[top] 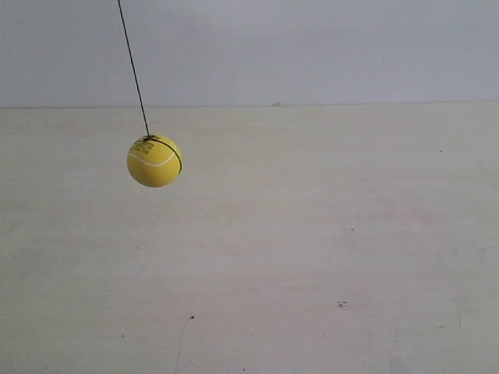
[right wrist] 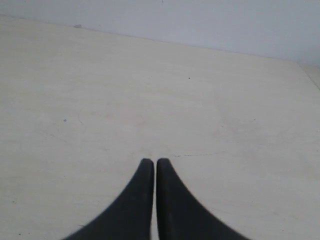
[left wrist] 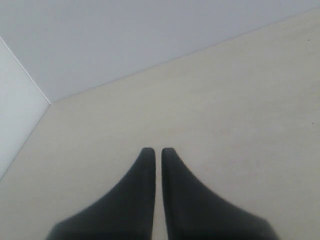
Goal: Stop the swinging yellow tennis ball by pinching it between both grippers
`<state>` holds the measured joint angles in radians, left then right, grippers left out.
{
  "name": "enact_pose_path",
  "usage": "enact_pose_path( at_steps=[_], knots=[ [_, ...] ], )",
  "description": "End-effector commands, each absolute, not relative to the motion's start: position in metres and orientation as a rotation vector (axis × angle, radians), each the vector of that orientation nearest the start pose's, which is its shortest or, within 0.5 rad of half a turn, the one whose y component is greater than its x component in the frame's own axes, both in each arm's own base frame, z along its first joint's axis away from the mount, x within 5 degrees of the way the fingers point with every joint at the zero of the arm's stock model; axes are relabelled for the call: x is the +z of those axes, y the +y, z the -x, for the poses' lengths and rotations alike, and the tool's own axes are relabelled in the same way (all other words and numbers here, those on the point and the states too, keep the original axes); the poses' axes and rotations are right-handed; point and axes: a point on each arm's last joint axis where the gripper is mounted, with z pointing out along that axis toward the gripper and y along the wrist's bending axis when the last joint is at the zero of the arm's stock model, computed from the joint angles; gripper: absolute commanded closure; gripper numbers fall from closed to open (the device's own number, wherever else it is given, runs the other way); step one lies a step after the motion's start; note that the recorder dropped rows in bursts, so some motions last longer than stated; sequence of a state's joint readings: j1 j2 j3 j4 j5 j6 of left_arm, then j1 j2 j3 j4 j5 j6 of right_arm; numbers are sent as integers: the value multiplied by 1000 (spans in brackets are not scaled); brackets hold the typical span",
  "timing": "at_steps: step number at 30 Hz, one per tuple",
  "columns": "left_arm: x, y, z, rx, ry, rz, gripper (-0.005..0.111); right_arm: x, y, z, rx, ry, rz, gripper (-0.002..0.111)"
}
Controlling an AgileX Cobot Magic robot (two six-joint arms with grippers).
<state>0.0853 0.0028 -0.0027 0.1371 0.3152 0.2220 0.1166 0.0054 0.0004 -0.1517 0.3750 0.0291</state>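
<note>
I see the yellow tennis ball (top: 154, 161) hanging on a thin dark string (top: 134, 70) in the left half of the exterior view. It is in the air in front of the pale table (top: 327, 249), and its top is just below the line where the table meets the wall (top: 312, 47). The string is not straight up and down. It leans, with the ball a bit more toward the view's right than the top of the string, so I think the ball is out to one side of its swing. No arm shows in that view at all. My left gripper (left wrist: 158, 150) has its two black tips almost touching, with only a thin slit between them and nothing in it. My right gripper (right wrist: 152, 161) is the same: tips together, nothing held. Each wrist view shows only table and wall past the tips, and no ball. So I cannot tell which way the ball lies from each gripper, or which arm is nearer. The ball is round, so it has no long side to line up with. My guess is that I must bring one gripper in from each side of the ball, facing each other along the line of its swing.
</note>
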Motion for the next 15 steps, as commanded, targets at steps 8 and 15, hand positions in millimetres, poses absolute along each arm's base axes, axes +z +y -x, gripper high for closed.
enact_pose_path(
  at_steps=[8,15],
  knots=[
    [186,9,-54,349,1789,-203,102,180,1,-53,-52,1841,169,108],
    [186,9,-54,349,1789,-203,102,180,1,-53,-52,1841,169,108]
  ],
)
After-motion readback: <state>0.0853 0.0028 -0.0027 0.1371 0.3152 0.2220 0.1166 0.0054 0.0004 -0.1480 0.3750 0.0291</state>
